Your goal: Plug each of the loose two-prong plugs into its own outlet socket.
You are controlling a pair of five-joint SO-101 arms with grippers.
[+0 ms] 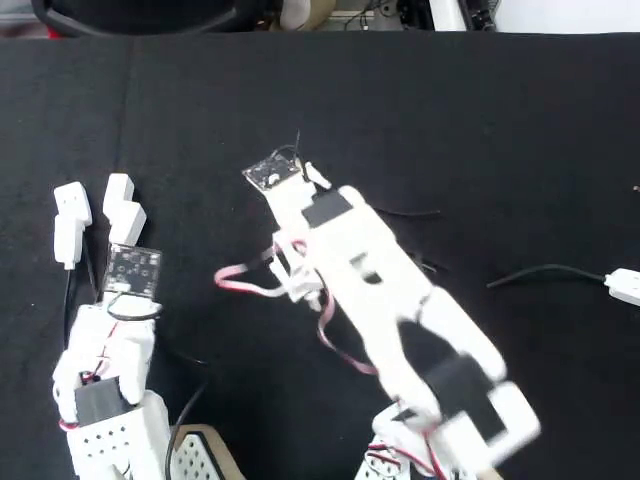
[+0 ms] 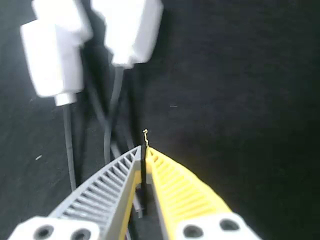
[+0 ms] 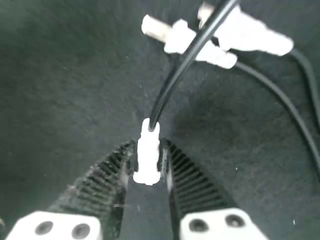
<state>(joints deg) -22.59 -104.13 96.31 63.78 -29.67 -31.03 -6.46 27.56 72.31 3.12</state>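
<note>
My right gripper [image 3: 147, 149] is clamped narrow on a small white plug [image 3: 147, 156], which stands up between the black ribbed fingers [image 3: 192, 187]. Its black cable [image 3: 187, 55] rises from the top of it. Just past that cable, a cluster of white connector pieces [image 3: 220, 35] lies on the cloth; I cannot tell which are plugs and which are sockets.

My left gripper [image 2: 144, 152] is pressed nearly shut, grey finger [image 2: 107, 187] against yellow, with a thin dark lead [image 2: 143, 192] pinched in the slit. Near its tips lie two white bodies [image 2: 50, 60] [image 2: 127, 30], their leads trailing back on the grey finger's side.

From above, those bodies [image 1: 68, 222] [image 1: 123, 208] sit near the left side of the black table [image 1: 480, 130]. Another white plug [image 1: 625, 286] lies at the right edge, well apart, with its cord [image 1: 545, 270] running toward the middle. The far half of the cloth is open room.

My right arm [image 1: 400, 310] stretches diagonally from the near right to the table's middle, with pink wires [image 1: 240, 284] looping beside it. My left arm [image 1: 105, 370] stays at the near left, pointing away.
</note>
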